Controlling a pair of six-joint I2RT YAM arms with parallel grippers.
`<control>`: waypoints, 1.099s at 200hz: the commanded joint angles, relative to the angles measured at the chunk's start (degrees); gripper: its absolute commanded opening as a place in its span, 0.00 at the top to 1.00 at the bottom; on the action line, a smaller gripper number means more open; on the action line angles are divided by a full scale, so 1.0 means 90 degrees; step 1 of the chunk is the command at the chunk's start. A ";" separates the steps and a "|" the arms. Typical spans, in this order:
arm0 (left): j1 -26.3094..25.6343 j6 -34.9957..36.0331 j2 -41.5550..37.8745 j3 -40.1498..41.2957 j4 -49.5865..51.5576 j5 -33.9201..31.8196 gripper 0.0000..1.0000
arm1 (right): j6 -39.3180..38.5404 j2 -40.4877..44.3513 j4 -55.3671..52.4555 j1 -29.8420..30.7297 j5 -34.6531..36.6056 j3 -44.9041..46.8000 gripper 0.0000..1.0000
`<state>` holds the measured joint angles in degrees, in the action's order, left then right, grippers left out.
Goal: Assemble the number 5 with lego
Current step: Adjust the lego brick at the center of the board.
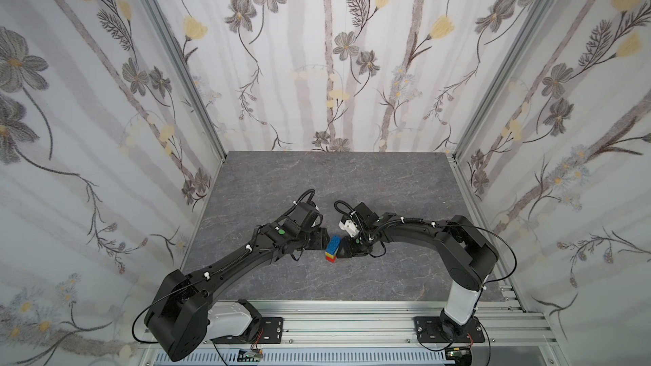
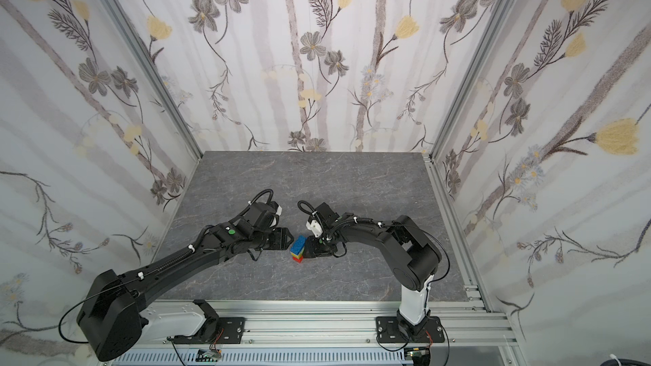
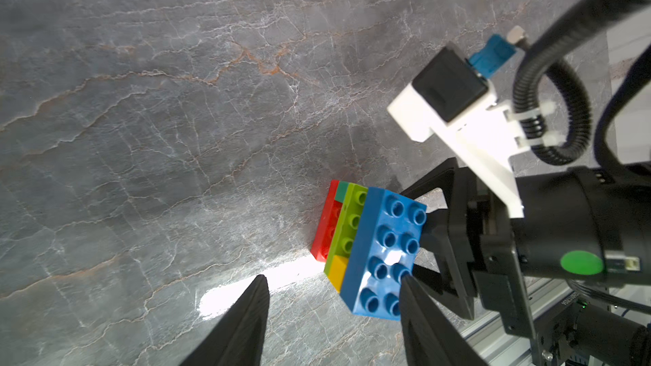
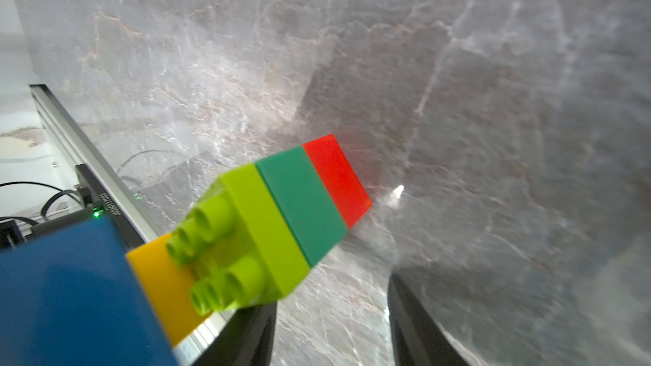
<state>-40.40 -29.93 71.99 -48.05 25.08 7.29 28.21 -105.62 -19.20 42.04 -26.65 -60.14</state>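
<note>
Number 5 (image 1: 331,248): small brick stack, lower middle of both top views, on the grey table (image 1: 317,188), squeezed between the two arms.
Bricks: long blue brick (image 3: 382,251) at the top, studs showing; then little yellow brick (image 3: 338,269) and long lime-green brick (image 3: 348,223); then little dark green brick (image 3: 341,191); long red brick (image 3: 327,220) at the bottom, touching the table.
Left gripper (image 3: 333,281): open wide, holding nothing. One black finger (image 3: 253,315) well apart from the stack, over bare table. Other finger (image 3: 419,318) right at the edge of the blue brick; cannot tell if touching.
Right gripper (image 4: 331,293): fingers apart, only bare table between them in the right wrist view, nothing held. Just beside the stack on its other side in a top view (image 2: 309,244); cannot tell if touching.
Stack in the right wrist view: lower left and middle of the frame, close up and blurry, red end farthest away.
Walls: flower pattern all round, grey and yellow.
</note>
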 commanded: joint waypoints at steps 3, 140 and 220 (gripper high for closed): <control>-0.0184 0.0121 -0.0202 -0.0002 -0.0041 -0.0343 0.37 | 0.0235 -0.0067 -0.0250 0.0041 0.0235 0.0152 0.48; -0.0865 0.1418 -0.0212 0.0995 -0.1953 -0.0926 0.28 | -0.0008 0.1275 -0.0286 -0.0723 0.0384 0.1132 0.44; -0.0946 0.1529 -0.0001 0.1217 -0.2205 -0.0792 0.41 | -0.0047 0.1112 -0.0290 -0.0773 0.0335 0.1038 0.44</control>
<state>-48.66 -17.65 71.85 -37.87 7.81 -0.19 27.81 -95.22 -20.93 35.07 -23.81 -50.41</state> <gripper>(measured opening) 0.593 0.564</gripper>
